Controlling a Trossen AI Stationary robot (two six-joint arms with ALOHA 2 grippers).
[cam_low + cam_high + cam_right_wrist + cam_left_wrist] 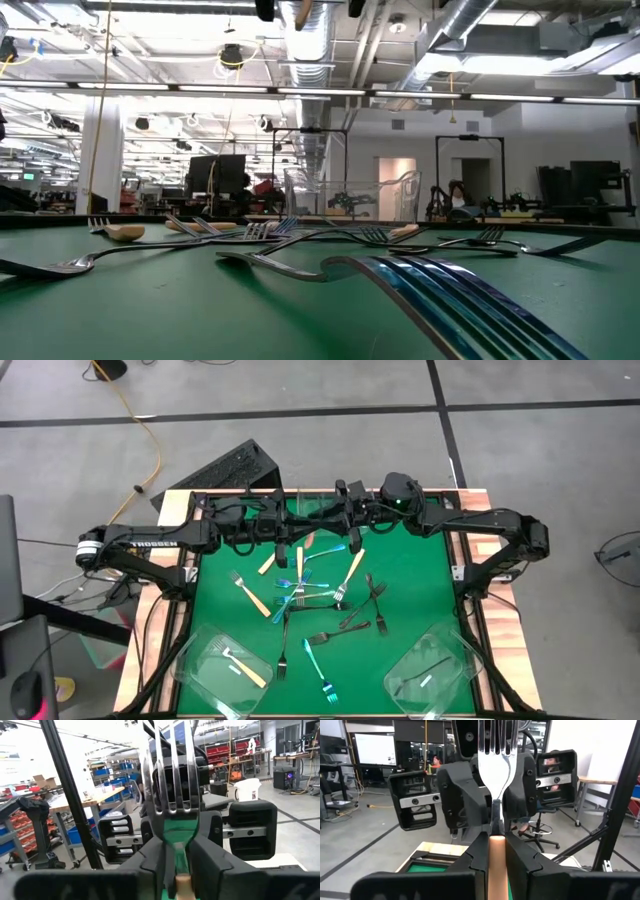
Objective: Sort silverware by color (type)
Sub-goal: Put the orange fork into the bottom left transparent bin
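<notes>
While both arms meet above the far edge of the green mat (420, 585), they share one tan-handled fork (495, 765). The left gripper (495, 837) is pinched tight on its smooth, rounded, copper-tan handle. The right gripper (176, 850) faces it from the opposite side, its dark fingers drawn in close against the fork's narrow polished neck. The fork is raised clear of the mat, and its four bright steel tines are curved and mirror-shiny.

Loose silverware lies scattered over the middle of the felt-like mat, all of it slim and small, much of it crossing in a tangle. Four more tan-handled forks (250, 596) lie there, toward the mat's left and centre. Glossy teal forks (322, 676) number about four, though overlap near the centre makes the count unsure. About four dark grey metal forks (335, 636) lie toward the mat's right and near side.

Two clear, thin-walled plastic tubs sit at the mat's near corners. The left tub (195, 660) holds one tan-handled fork, and the right tub (455, 660) holds one dark grey fork.
</notes>
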